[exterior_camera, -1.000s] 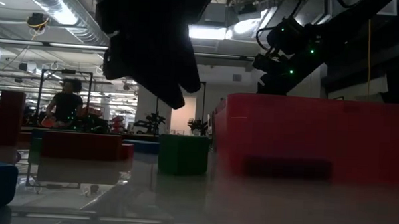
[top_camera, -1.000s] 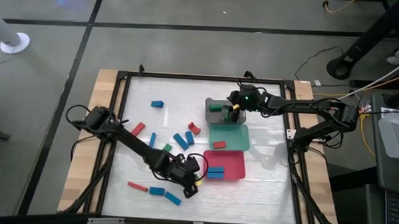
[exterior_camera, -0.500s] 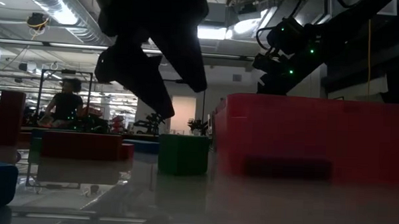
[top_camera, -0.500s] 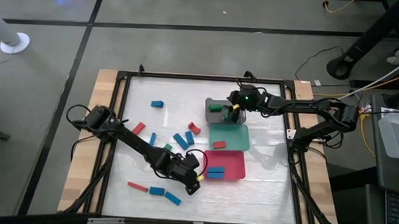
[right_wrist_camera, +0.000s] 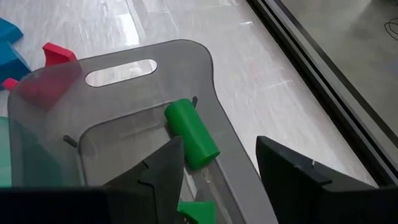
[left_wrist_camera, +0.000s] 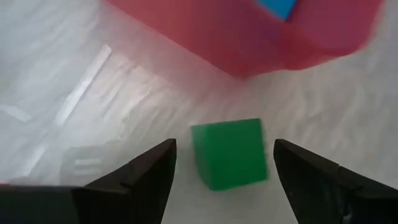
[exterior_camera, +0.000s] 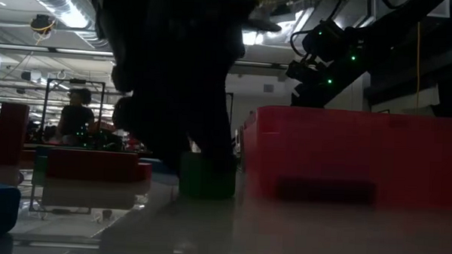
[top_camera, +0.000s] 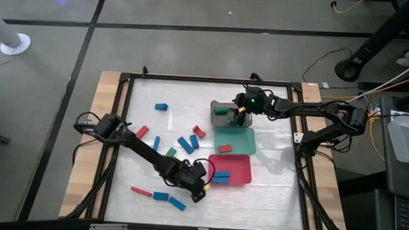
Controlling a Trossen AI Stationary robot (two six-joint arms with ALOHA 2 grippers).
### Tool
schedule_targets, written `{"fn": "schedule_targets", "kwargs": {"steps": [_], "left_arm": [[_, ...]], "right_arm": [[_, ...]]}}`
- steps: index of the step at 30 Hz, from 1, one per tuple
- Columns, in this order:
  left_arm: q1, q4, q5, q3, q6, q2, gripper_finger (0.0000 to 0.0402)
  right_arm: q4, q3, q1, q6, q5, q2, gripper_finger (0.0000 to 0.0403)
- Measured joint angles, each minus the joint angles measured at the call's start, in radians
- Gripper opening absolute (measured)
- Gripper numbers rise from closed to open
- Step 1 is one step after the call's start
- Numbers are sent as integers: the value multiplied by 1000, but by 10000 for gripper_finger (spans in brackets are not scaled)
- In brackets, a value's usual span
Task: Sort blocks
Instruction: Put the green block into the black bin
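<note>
Three trays stood in a line down the middle right of the table (top_camera: 272, 131). The top tray (top_camera: 221, 114) held blocks. More blocks (top_camera: 186, 143) lay scattered left of the trays, toward the lower left.

Grey tray (top_camera: 221, 119), teal tray (top_camera: 239, 139), red tray (top_camera: 238, 173); person (exterior_camera: 75, 120) behind.

The high view shows 3 trays (top_camera: 230, 169), 2 arms, and roughly 13 blocks (top_camera: 161, 107) in red, blue and green.
</note>
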Motion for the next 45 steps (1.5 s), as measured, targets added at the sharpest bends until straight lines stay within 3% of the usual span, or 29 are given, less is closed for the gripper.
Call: {"fn": "schedule_targets", "kwargs": {"steps": [6, 13, 14, 20, 34, 40, 45], "left_arm": [[0, -9, -9, 2, -12, 19, 234], [4, -13, 19, -1, -12, -4, 116], [7, -16, 35, -1, -14, -11, 114], [45, -10, 155, 0, -52, -79, 114], [168, -60, 168, 0, 219, -438, 114], [267, -146, 166, 0, 342, -586, 114], [346, -203, 223, 0, 403, -636, 114]], "right_arm": [[-2, 1, 0, 0, -1, 0, 199], [-253, 169, 1, 1, -34, 0, 199], [-305, 204, 1, 1, -53, 0, 199], [-475, 374, 1, -2, -252, 0, 199], [-457, 451, 28, -40, -724, -1, 199], [-305, 451, 163, -90, -720, -1, 199], [-112, 451, 293, -171, -456, -1, 199]]}}
